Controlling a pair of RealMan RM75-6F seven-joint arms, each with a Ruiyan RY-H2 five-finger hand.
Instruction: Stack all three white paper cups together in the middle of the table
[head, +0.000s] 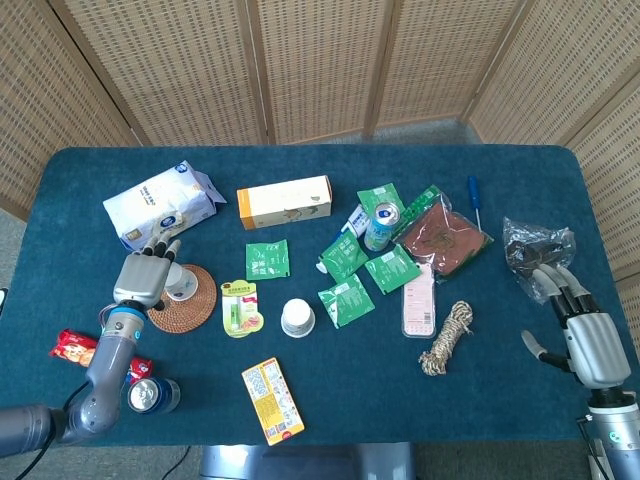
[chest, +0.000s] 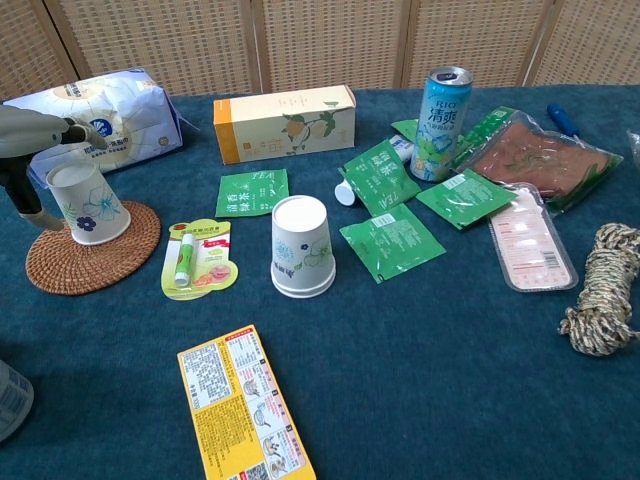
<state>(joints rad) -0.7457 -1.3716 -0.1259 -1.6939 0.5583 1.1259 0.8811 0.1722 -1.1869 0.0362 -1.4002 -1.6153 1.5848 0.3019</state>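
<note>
Left hand (head: 143, 277) is hovering spread open right by the upside-down paper cup (chest: 86, 203) on the wicker coaster (chest: 92, 248), left side of frame. Second upside-down paper cup (chest: 302, 246) sits mid-table. Right hand (head: 586, 335) is open and empty, lower right.

Blue table (head: 480, 390) bears rope (head: 447, 338), can (head: 380, 226), coaster (head: 195, 310)

Two paper cup positions are seen: one cup (chest: 87, 204) on a coaster (chest: 92, 250) and a stack (chest: 302, 246) mid-table, its count not discernible. Two drink cans (head: 380, 226) (head: 150, 395), five green packets (chest: 393, 240), and three boxes (chest: 285, 123) are counted. One rope coil (chest: 603, 288) is seen.
</note>
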